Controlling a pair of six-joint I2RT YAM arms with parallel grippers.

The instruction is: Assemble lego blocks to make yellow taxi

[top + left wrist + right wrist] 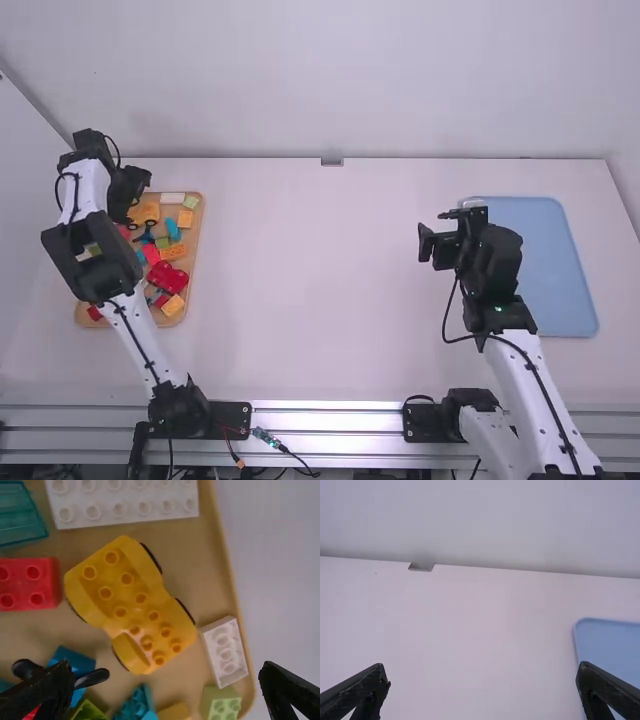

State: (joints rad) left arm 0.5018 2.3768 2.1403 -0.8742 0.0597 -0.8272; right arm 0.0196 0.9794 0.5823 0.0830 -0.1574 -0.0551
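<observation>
Left wrist view, and right up front it's the left hand (165,667), over the yellow car base (132,602)! Danger: come down askew, and a finger could clip the red brick (30,584) or knock the base into the small white brick (225,651), they're that crowded. Hand's wide, nothing in it. Right wrist view: right hand (482,667) wide too, empty. High view: car base lies in the tan tray (197,232), far left.

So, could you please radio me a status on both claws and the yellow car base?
Left claw open above yellow car base, nothing gripped. Base in brown tray, red block crowding one end. Right claw open, empty, near blue tray.
</observation>
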